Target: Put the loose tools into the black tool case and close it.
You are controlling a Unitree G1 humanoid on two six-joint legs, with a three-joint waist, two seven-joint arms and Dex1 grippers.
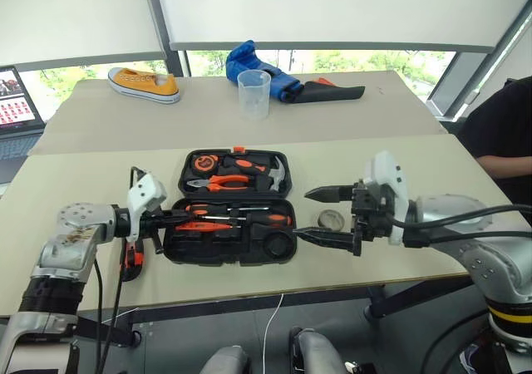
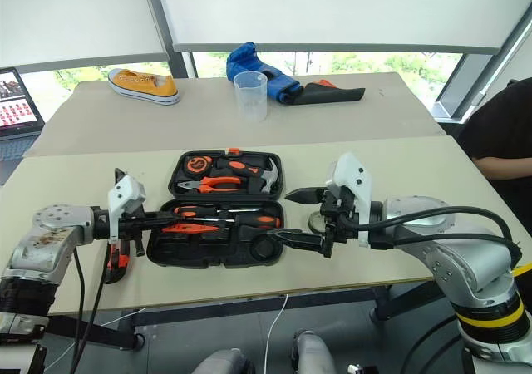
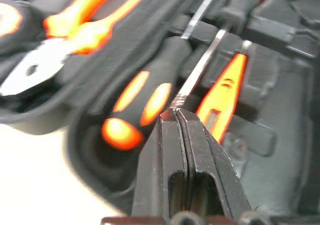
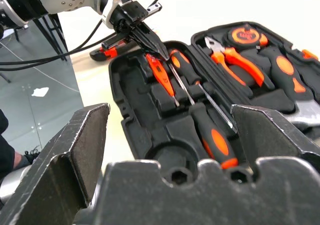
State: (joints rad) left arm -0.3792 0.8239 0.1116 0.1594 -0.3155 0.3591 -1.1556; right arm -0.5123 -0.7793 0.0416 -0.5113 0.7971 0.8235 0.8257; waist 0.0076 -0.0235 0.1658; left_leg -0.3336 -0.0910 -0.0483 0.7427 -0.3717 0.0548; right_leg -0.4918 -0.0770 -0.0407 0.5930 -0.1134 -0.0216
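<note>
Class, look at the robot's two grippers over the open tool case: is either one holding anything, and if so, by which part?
The left gripper is shut at the end of a screwdriver's thin metal shaft; a real grip cannot be told. The right gripper is open, holding nothing.

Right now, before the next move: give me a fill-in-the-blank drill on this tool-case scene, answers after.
1. The flat black moulded-plastic tool case lies ____, with its lid flat on the beige table.
2. The left end effector is ____, its tip at a thin metal shaft in the case.
3. The right end effector is ____ and holds nothing.
4. The small dark tape roll lies on the table at the case's ____ side.

Missing words: open; shut; open; right
</note>
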